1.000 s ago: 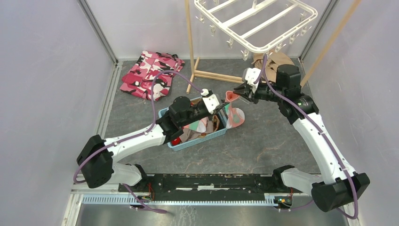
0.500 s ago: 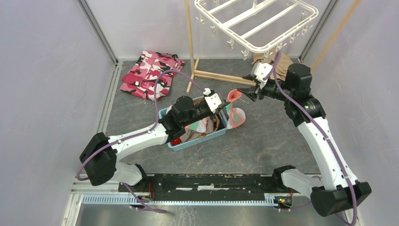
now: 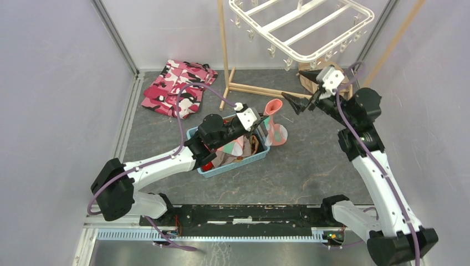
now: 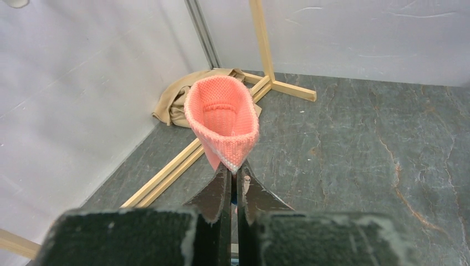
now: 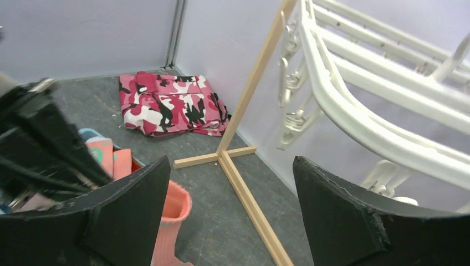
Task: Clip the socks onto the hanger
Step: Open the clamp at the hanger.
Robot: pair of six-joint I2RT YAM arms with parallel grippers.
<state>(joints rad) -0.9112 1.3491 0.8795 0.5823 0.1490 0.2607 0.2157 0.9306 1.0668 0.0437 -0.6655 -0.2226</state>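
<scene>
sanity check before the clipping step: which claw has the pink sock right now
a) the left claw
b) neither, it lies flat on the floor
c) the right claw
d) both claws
a: the left claw is pinched shut on the cuff of the pink sock, while the right claw stands wide open with nothing between its fingers.

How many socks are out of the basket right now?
1: the salmon-pink sock, pinched at its cuff by the shut left gripper, just right of the blue basket. Other socks are heaped in the basket, partly hidden; none is on the hanger.
</scene>
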